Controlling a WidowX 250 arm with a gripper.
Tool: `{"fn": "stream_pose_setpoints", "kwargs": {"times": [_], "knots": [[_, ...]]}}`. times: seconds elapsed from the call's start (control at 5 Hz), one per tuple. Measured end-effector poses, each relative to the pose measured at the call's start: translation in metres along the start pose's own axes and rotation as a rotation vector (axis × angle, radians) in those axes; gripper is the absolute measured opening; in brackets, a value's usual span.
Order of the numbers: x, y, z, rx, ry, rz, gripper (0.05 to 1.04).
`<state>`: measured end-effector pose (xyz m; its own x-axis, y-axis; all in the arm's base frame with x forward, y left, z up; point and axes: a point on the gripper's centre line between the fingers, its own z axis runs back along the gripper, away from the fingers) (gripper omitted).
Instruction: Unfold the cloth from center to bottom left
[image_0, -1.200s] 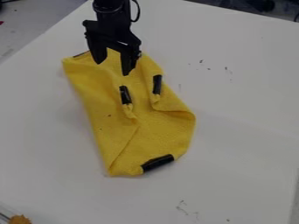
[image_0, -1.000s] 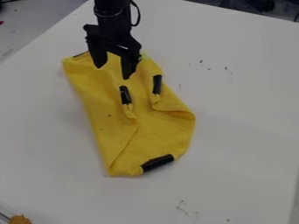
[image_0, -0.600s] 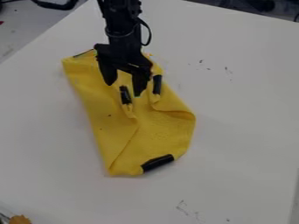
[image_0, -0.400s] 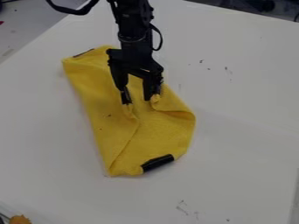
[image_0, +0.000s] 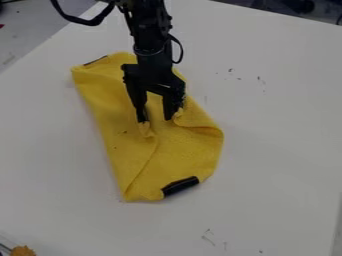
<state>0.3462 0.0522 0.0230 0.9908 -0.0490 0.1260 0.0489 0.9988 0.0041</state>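
Observation:
My gripper (image_0: 155, 119) hangs over the middle of the yellow cloth (image_0: 117, 145), its two fingers apart and pointing down. The left fingertip is right at one of the black-taped folded corners, and the right one is beside the other; both corners are largely hidden behind the fingers. Whether the fingertips touch the cloth I cannot tell. Two more black-taped corners show, one at the cloth's lower end (image_0: 180, 186) and one at its upper left (image_0: 95, 60). Creases run down from the centre toward the lower left.
The cloth lies on a white table (image_0: 274, 130). A small orange-brown object (image_0: 23, 250) sits at the bottom left corner of the view. Dark marks dot the tabletop at right and below. A black cable loops beside the arm at the top.
The gripper has moved down and to the right, from the cloth's upper end to its middle, with the fingers still apart. The cloth has not visibly moved.

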Motion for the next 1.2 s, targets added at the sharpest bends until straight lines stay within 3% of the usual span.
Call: {"fn": "stream_pose_setpoints", "kwargs": {"times": [0.4, 0.6, 1.0, 1.2], "knots": [[-0.012, 0.015, -0.001, 0.022, 0.050, 0.031, 1.001], [-0.012, 0.017, -0.001, 0.014, 0.042, 0.023, 0.950], [-0.011, 0.018, -0.001, 0.004, 0.036, 0.006, 0.364], [-0.012, 0.020, 0.000, 0.011, 0.043, 0.011, 0.151]]}}
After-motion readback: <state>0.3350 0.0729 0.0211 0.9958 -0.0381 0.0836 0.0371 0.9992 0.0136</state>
